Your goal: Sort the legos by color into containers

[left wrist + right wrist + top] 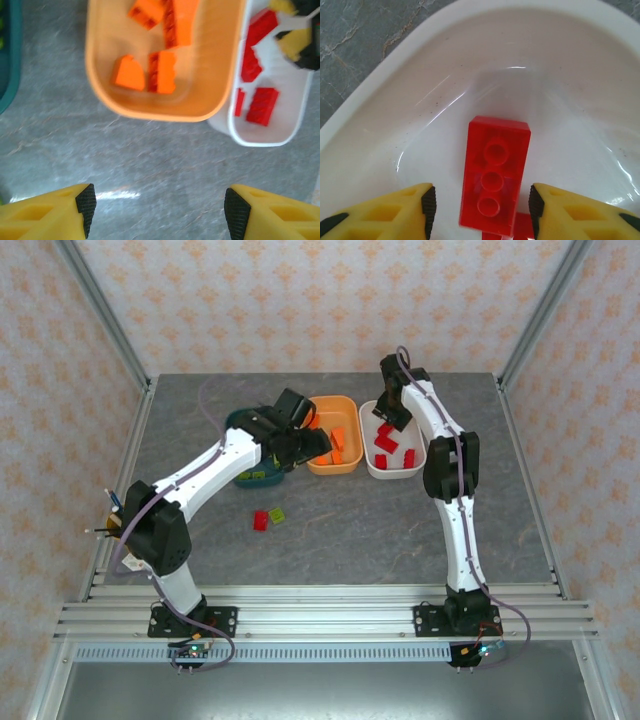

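Reading right gripper (480,205) spread astride red brick (495,175) in white tub (395,75), left gripper (160,205) spread, empty. Could drag brick out if lifted skewed.

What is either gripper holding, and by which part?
Nothing. Left gripper is open above the table. Right gripper is open over the white tub; a red brick lies between its fingers, gaps both sides.
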Robot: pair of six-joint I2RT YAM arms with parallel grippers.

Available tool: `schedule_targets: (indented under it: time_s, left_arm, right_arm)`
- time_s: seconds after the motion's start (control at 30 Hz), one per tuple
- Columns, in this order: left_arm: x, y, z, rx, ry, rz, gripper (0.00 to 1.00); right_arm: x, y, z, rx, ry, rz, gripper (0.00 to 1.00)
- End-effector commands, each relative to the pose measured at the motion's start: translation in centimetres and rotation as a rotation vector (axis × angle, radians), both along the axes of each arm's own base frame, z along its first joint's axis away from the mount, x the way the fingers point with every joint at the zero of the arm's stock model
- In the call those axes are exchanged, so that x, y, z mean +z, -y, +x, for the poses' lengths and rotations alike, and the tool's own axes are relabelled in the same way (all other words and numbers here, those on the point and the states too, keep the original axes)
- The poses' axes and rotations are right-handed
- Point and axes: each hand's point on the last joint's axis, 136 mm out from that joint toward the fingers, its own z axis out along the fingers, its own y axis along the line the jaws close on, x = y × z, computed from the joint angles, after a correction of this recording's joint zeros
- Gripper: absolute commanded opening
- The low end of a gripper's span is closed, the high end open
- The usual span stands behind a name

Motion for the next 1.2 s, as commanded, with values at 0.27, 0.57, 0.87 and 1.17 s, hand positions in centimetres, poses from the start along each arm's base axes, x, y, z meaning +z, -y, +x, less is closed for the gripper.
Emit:
schedule_targets:
  time_s: [0.27,0.57,0.87,1.17]
  left_arm:
    - [-6.6,-2.6,-8.5,0.22,-0.231,0.058,0.72]
    - [-10.8,-4.0,-9.9,0.295,-0.251,0.106,0.77]
    - [-13.1,-5.7,-9.9,0.311,-0.262,0.209,0.77]
    - [-13.6,-7.4,-10.0,0.323,-0.288,0.303,0.74]
  right_arm:
    - [14.6,-7.4,-7.6,0.356,0.299,-0.058,0.62]
    - [10.7,-10.9,-21.4,0.576,0.27,0.112,0.67]
    - [8.2,-9.2,-27.0,0.602,0.183,0.182,0.67]
    - [7.5,-9.7,-27.0,0.589,0.162,0.215,0.66]
